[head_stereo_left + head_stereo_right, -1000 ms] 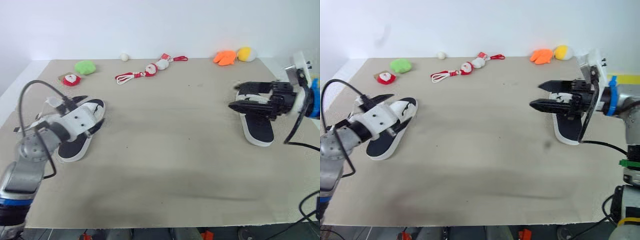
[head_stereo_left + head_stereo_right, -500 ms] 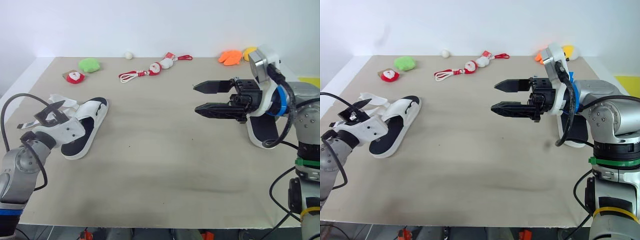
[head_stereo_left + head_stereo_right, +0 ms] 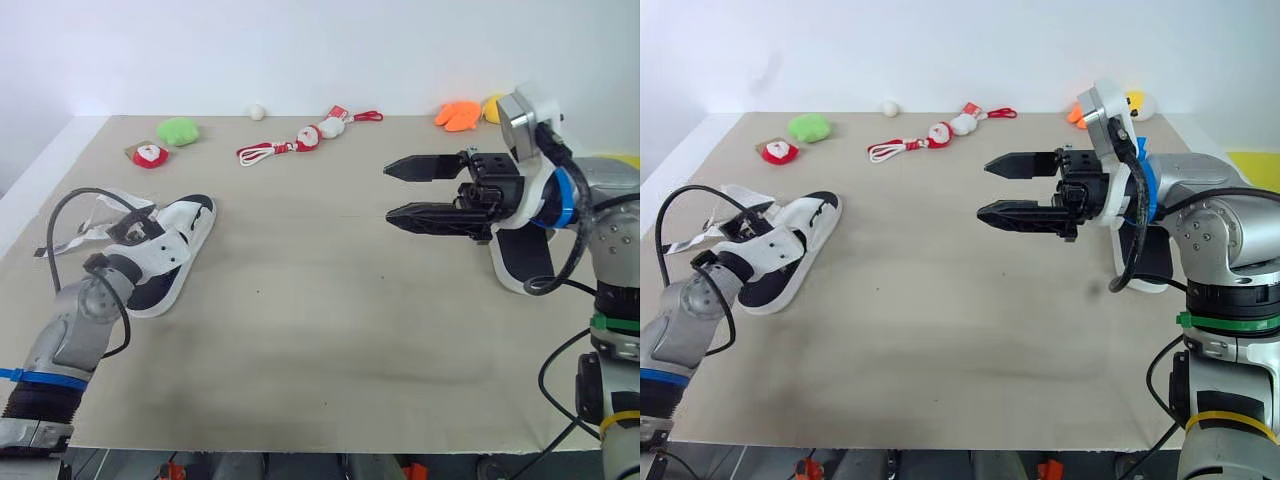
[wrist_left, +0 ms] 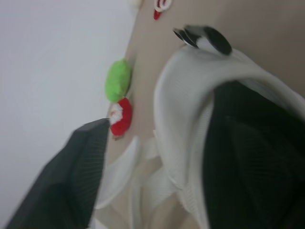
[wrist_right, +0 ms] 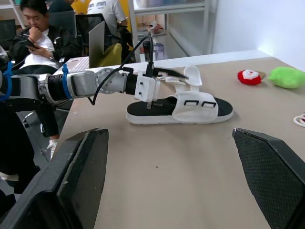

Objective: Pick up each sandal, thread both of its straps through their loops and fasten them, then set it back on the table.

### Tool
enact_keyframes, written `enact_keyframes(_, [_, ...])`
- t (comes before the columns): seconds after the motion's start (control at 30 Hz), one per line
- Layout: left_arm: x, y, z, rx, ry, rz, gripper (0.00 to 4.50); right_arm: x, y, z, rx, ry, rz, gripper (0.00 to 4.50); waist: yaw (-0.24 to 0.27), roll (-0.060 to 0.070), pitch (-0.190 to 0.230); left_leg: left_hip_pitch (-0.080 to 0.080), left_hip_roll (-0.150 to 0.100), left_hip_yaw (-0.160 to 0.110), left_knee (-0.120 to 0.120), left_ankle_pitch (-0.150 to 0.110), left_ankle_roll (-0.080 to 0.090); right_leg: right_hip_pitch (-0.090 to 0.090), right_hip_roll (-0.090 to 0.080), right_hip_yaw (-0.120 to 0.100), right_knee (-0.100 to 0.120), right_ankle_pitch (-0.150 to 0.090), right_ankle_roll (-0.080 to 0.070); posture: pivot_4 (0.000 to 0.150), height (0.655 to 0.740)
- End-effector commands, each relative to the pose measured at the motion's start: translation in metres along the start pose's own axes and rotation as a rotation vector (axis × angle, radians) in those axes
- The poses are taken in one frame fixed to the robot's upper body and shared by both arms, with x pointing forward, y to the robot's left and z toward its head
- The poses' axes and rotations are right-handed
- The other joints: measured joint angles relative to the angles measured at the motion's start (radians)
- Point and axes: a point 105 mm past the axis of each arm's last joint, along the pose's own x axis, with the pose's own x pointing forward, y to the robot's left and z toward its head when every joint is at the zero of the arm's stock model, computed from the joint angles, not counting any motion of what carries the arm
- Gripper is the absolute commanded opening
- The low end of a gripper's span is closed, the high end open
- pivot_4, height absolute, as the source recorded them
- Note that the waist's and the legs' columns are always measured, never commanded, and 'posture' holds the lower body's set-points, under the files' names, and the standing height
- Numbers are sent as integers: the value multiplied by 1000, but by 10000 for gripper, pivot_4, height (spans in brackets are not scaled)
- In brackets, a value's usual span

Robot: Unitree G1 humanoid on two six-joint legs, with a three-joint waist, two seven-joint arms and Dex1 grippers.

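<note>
A white sandal with a black footbed (image 3: 185,228) lies flat at the table's left, its loose white straps (image 3: 92,212) splayed out from its left side. My left gripper (image 3: 128,228) is open and sits down over that strap side. In the left wrist view the sandal's white upper (image 4: 190,95) lies between the fingers (image 4: 71,181). The second sandal (image 3: 525,262) lies at the right, partly hidden behind my right arm. My right gripper (image 3: 395,192) hovers open and empty above the table's middle right, pointing left toward the first sandal (image 5: 178,107).
Along the far edge lie a green plush (image 3: 178,131), a red toy (image 3: 148,155), a red-and-white rope toy (image 3: 290,146), a small white ball (image 3: 257,111) and orange (image 3: 455,115) and yellow (image 3: 492,105) toys. A seated person (image 5: 35,24) is beyond the table's left side.
My left gripper has pushed forward onto the sandal's strap side. A second ago my right gripper was over the right sandal; it swung left to mid-table and has since held still.
</note>
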Motion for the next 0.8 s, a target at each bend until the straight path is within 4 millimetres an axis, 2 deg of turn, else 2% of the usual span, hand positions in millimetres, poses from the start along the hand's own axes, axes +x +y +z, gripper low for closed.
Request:
enact_keyframes(0.03, [2,10,1,18,-15,30,24061,-1,8,11,-51,-27,11,45000,1,0,0,0,0,0,0,0,0,0,0,0,0,0,0,1500,7400])
enact_keyframes(0.07, [2,9,0,19,-14,28,21249,-1,8,11,-50,-29,10,45000,1,0,0,0,0,0,0,0,0,0,0,0,0,0,0,1500,7400])
enact_keyframes(0.17, [3,6,-3,19,-18,12,8585,0,8,11,-50,-29,7,45000,2,0,0,-1,0,0,0,0,0,0,0,0,0,0,0,1500,7400])
enact_keyframes(0.2, [3,4,-2,20,-29,2,1673,0,8,11,-50,-31,5,45000,2,0,0,0,0,0,1,0,0,0,0,0,1,0,-1,1500,7400])
enact_keyframes(0.3, [4,5,7,27,-97,-5,1673,-1,7,10,-48,-33,-3,45000,2,0,0,0,0,0,1,1,1,0,0,0,1,1,-1,1500,7400])
enact_keyframes(0.43, [-1,9,42,77,-325,-58,1673,-6,5,6,-35,-22,-18,45000,2,0,0,0,0,0,1,2,1,0,0,0,1,1,-1,1500,7400])
enact_keyframes(0.5, [-11,7,67,104,-511,-135,1673,-9,5,3,-26,-14,-20,45000,3,0,0,-1,0,0,1,2,1,0,-1,0,0,2,-1,1500,7400])
enact_keyframes(0.57, [-23,7,82,164,-655,-208,1673,-11,4,1,-24,-7,-24,45000,4,0,0,-3,0,0,1,2,0,-2,-1,0,0,2,-2,1500,7400])
enact_keyframes(0.7, [-45,0,104,283,-899,-354,1673,-13,4,-2,-22,-4,-26,45000,3,0,0,-4,0,0,1,2,0,-3,-1,0,0,2,-2,1500,7400])
enact_keyframes(0.8, [-65,-17,112,437,-1079,-455,1673,-15,6,-4,-21,1,-25,45000,0,0,0,-4,-1,0,1,2,1,-3,-1,0,0,2,-2,1500,7400])
